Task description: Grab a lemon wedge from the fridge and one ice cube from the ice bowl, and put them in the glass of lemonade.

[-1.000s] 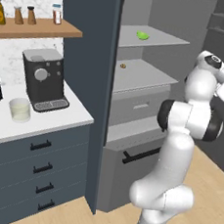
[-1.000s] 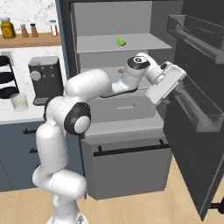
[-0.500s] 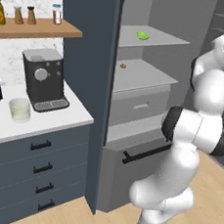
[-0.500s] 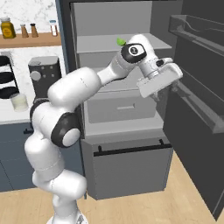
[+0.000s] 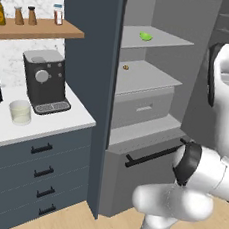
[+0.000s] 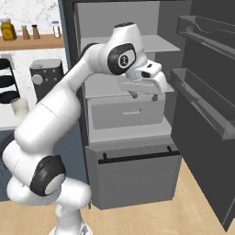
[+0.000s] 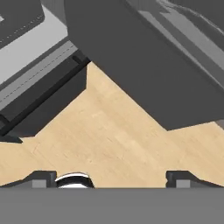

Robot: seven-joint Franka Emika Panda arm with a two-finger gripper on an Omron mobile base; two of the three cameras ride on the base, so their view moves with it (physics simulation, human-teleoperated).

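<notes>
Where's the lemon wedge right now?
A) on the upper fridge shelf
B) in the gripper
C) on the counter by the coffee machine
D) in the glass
A: the lemon wedge lies on the upper shelf of the open fridge, while the gripper stands open and empty in front of the shelves.

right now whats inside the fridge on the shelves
In the open fridge, the lemon wedge lies on the upper shelf and a tiny brown morsel on the shelf below. A closed drawer hides whatever it holds.
</notes>
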